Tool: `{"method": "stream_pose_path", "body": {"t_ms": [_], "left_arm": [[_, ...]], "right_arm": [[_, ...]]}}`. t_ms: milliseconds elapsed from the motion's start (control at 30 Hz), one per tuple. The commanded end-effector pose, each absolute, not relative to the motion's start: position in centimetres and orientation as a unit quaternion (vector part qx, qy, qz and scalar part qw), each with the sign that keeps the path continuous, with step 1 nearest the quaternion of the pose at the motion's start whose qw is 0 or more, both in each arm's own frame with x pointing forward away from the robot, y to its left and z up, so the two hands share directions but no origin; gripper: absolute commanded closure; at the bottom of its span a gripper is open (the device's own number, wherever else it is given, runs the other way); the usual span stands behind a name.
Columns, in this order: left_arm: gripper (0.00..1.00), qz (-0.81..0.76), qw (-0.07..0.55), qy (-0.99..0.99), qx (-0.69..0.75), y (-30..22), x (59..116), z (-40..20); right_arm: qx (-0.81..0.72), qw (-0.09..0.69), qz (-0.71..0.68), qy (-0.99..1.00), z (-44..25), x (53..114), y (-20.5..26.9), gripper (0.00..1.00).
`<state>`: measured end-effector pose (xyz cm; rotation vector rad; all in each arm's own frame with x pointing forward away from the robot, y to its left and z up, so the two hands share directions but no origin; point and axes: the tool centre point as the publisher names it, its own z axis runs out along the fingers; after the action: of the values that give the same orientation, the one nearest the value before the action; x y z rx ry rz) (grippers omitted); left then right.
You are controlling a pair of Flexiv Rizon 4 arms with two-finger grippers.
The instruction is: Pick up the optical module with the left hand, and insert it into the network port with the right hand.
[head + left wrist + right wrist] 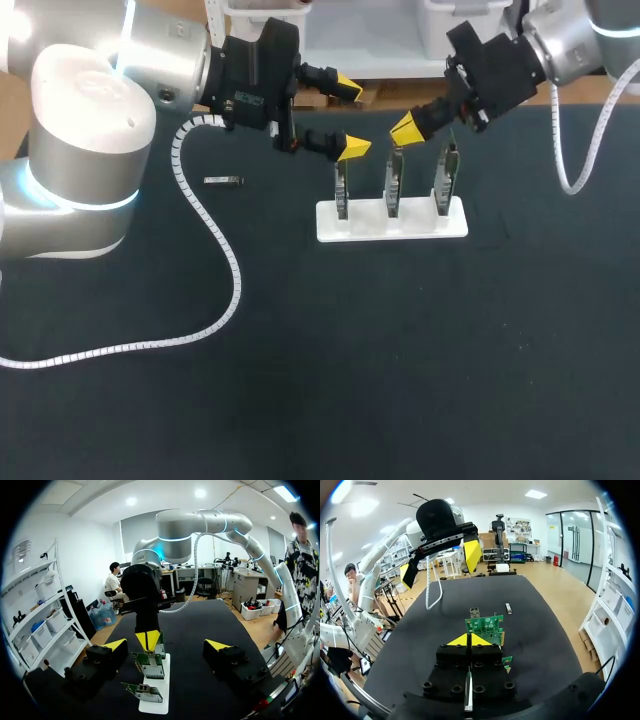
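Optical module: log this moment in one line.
optical module: on table, ungrasped | left gripper: open, empty | right gripper: shut, empty, near circuit boards

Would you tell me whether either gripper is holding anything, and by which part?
Nothing is held. The left gripper is open and empty, the right gripper shut on nothing; the optical module lies on the table.

Noted a small, slim, metal-grey optical module (223, 181) lying flat on the black tabletop (330, 350), well left of a white slotted stand (392, 227). Counted three green network-port boards (394, 185) standing upright there in a row, each bearing a silver cage.
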<state>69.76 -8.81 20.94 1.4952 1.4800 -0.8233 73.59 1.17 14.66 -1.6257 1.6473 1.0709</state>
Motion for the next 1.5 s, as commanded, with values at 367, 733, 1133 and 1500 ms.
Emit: {"method": "stream_pose_path", "body": {"t_ms": [367,733,1133,1500], "left_arm": [[0.00,-0.328,0.426,0.595,0.598,-8.9,69.7,21.0],[0.00,-0.328,0.426,0.595,0.598,-8.9,69.7,21.0],[0.00,-0.328,0.426,0.595,0.598,-8.9,69.7,21.0],[0.00,-0.328,0.426,0.595,0.598,-8.9,69.7,21.0]], "right_arm": [[-0.610,0.281,0.404,0.621,13.8,73.7,1.0,1.00],[-0.613,0.276,0.405,0.619,13.5,73.6,1.2,1.00],[-0.610,0.294,0.408,0.613,14.9,74.2,1.1,1.00],[-0.616,0.321,0.407,0.593,17.6,74.6,0.8,1.00]]}}
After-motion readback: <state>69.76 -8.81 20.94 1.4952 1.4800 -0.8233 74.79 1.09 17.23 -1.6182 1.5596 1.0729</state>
